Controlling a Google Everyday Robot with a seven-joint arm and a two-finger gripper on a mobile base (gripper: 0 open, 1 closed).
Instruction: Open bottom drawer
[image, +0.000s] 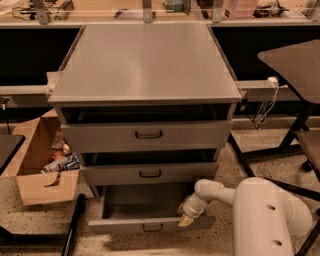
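The bottom drawer (145, 206) is the lowest of three in a grey metal cabinet (145, 65). It stands pulled out toward me, its plain grey inside showing, and its narrow front panel carries a small black loop handle (152, 228) at centre. My gripper (186, 218) on the white arm (260, 210) sits at the right end of that front panel, over its top edge. The middle drawer (150, 173) and the tall top drawer (147, 135) are each slightly ajar.
An open cardboard box (42, 162) with odds and ends stands on the floor at the left. A dark table (295, 62) with black legs stands at the right. A black post (72, 227) lies at the lower left. Speckled floor in front.
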